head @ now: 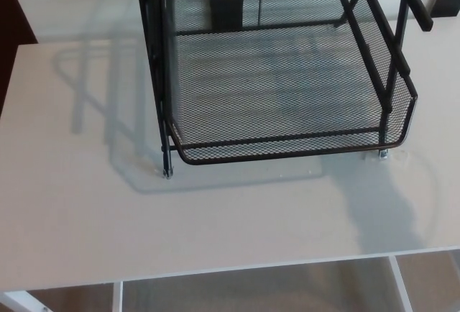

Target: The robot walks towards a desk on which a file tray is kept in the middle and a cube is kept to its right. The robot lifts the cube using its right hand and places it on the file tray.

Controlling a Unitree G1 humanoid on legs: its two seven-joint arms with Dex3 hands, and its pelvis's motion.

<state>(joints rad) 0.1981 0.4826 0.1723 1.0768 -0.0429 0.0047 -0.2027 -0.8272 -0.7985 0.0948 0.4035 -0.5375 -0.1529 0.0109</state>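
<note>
- white flat desk worktop (86, 218): fills most of the view; front edge runs along the bottom, with beige floor (251, 290) below it.
- black wire-mesh file tray (287, 150): stands at the far middle of the worktop, reaching toward the right edge; its lower shelf is bare and its small feet touch the surface.
- grey shadow (108, 103): lies on the worktop left of the tray.
- dark square shape (226, 11): shows through the mesh at the tray's back; cannot tell what it is.
- left hand, right hand: neither is in view, so their state is unknown.
- cube: not seen on the worktop or tray.
</note>
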